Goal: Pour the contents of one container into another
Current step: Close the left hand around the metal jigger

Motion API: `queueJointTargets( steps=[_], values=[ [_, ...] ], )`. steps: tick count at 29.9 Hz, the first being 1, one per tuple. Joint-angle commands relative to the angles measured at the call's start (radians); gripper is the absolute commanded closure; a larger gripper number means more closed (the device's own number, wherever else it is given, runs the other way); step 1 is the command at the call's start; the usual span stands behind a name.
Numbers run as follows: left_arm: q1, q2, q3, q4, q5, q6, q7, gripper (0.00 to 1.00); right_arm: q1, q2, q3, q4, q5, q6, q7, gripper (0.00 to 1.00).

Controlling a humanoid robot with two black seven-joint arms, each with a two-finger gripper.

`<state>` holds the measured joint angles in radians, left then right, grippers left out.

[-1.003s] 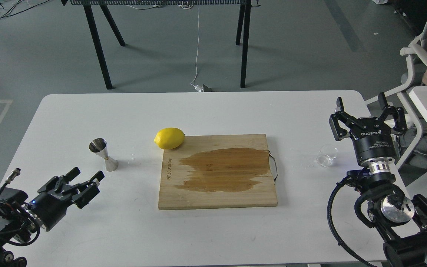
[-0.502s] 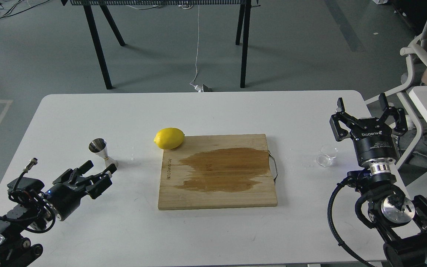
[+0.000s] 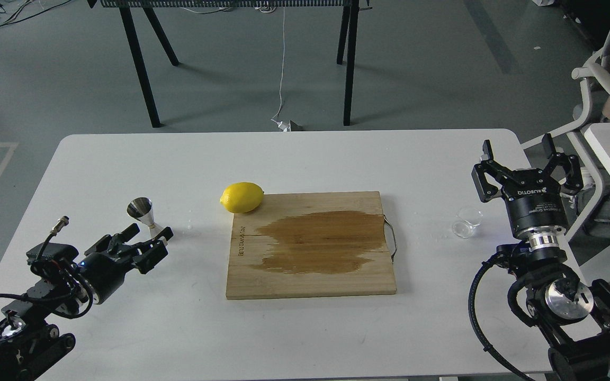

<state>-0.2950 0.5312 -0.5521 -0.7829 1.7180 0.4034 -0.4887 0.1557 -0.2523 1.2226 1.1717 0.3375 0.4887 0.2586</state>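
The left gripper [image 3: 149, 235] has moved forward and rightward toward the jigger [image 3: 147, 217], its spread fingers now at the jigger's base. The right gripper [image 3: 519, 148] has not moved. The jigger is shiny steel, hourglass-shaped, upright on the table [image 3: 305, 159] left of the lemon [image 3: 241, 197]. The clear cup [image 3: 466, 221] stands right of the board [image 3: 311, 244], just beside the right arm. The right gripper points away, fingers wide apart and empty.
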Motion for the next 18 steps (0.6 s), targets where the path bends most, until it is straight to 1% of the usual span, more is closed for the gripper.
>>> queueJointTargets(
  steps=[1,4,14,18],
  values=[
    [-0.024,-0.019,0.017,0.040,0.000,-0.005,0.000,0.04,-0.002,-0.001,0.000,0.002,0.000,0.000,0.001,0.01],
    [-0.039,-0.023,0.029,0.050,-0.003,-0.005,0.000,0.04,-0.002,-0.001,0.000,0.002,0.000,0.000,0.001,0.01],
    [-0.111,-0.069,0.069,0.145,-0.009,-0.006,0.000,0.05,-0.007,-0.001,0.003,0.002,0.000,0.000,0.001,0.01],
    [-0.131,-0.097,0.069,0.186,-0.011,-0.008,0.000,0.06,-0.011,-0.002,0.003,0.003,0.001,0.000,0.001,0.01]
  ],
)
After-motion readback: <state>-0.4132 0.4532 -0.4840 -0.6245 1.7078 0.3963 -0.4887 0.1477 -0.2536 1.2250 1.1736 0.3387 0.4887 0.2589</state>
